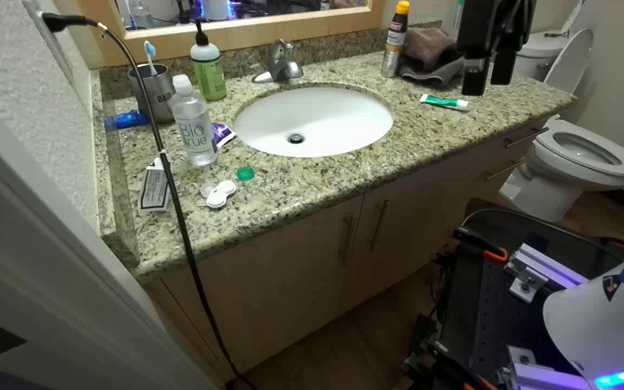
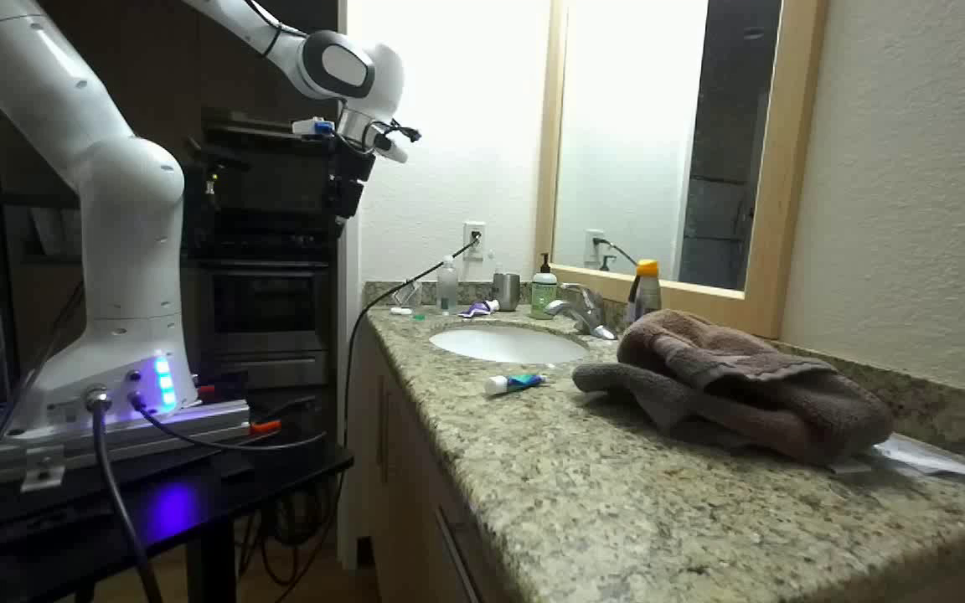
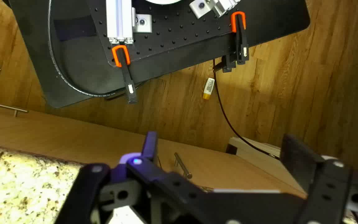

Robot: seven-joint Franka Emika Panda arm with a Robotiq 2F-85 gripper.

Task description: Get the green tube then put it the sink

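The green toothpaste tube is seen lying on the granite countertop, near the oval white sink; nothing is held by the Robotiq gripper, its jaws spread wide; grasp, carry and release are all judged undone.

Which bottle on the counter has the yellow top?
The dark-and-silver bottle beside the towel, on the same side of the sink as the green tube. The clear bottle has a white cap; the green soap bottle has a black pump.
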